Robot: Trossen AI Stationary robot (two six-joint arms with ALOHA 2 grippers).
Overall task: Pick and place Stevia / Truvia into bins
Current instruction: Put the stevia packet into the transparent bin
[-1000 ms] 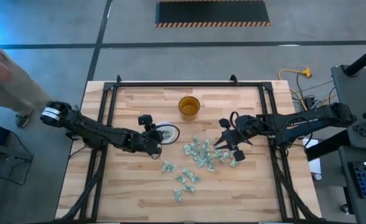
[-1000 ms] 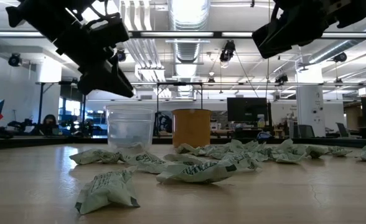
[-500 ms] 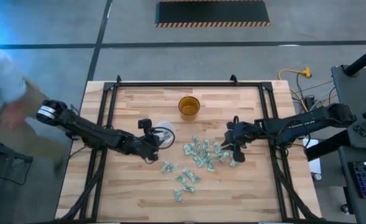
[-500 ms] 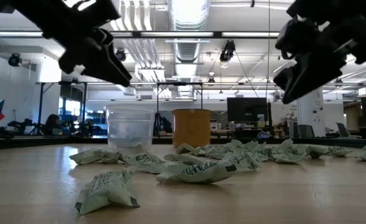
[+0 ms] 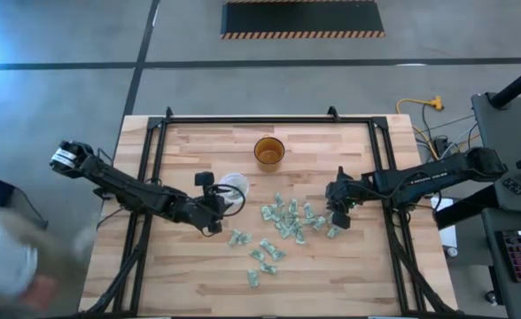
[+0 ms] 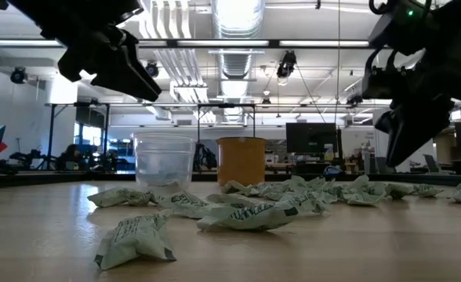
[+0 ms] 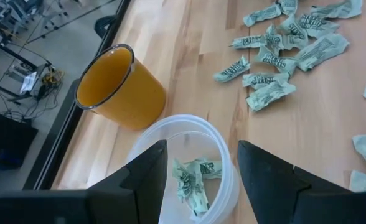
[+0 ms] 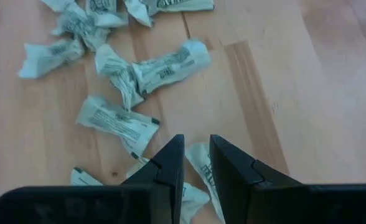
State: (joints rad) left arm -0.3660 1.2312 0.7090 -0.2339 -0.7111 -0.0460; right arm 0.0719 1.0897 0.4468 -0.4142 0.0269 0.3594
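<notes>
The left gripper point(image 7: 200, 171) hangs above the clear cup point(image 7: 226, 186), fingers point(image 7: 147, 168) partly open with the cup's mouth showing between them. Inside the cup, right below the gripper, lie a couple of crumpled sachets point(image 7: 192, 180). Just beyond the clear cup, farther from the gripper, stands the amber cup point(image 7: 117, 87), apart from it.

The right gripper point(image 8: 195, 163) hovers low over the near edge of the sachet pile point(image 5: 289, 220), fingers point(image 8: 166, 165) drawn close with only a narrow gap and nothing pinched between them. One sachet point(image 8: 201, 167) lies on the table point(image 5: 349, 266) directly under that gap; others point(image 8: 117, 121) are scattered ahead of the fingertips.

From above, the pile spreads on the table between the two grippers, nearer the right one, with a few strays trailing toward the table's front edge.
</notes>
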